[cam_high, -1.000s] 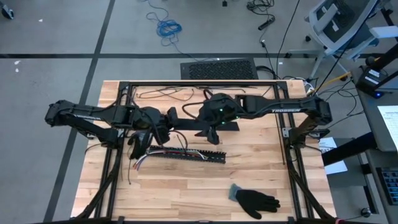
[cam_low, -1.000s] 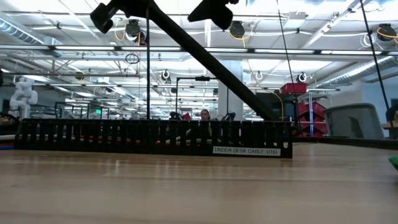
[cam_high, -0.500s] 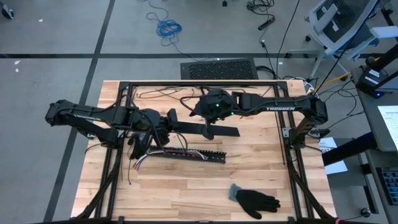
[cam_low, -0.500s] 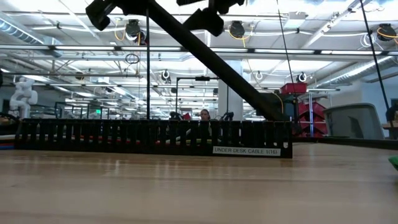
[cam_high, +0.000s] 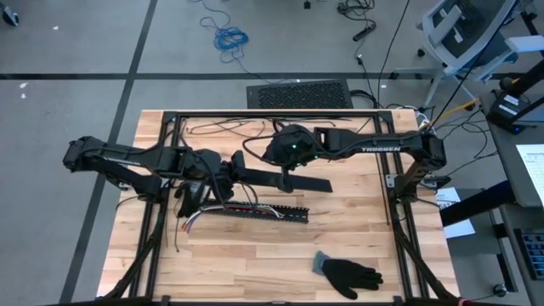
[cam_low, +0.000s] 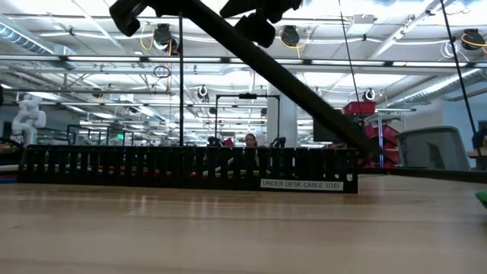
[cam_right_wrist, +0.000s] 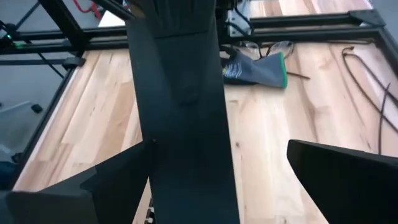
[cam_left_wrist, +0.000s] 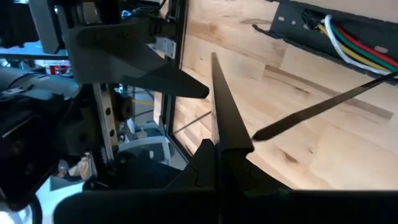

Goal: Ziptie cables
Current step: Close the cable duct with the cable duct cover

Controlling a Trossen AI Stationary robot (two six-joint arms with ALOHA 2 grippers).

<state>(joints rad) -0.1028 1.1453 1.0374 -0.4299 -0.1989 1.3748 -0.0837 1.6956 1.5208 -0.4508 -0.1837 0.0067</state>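
The thin multicoloured cables (cam_high: 223,208) lie in the black slotted plastic strip (cam_high: 255,210) on the desk. Light, limp and slippery, they are best pinched mid-bundle. Left gripper (cam_high: 223,172), high above the table, has its fingers closed; right gripper (cam_high: 285,172) stands spread wide.

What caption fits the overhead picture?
Two arms meet above a slotted cable tray holding coloured cables; a glove lies nearby.

The near half of the table (cam_high: 255,255) was left free, apart from a black glove (cam_high: 348,274). The middle was blocked by the black slotted strip (cam_high: 255,210) and a flat black cover (cam_high: 280,177).
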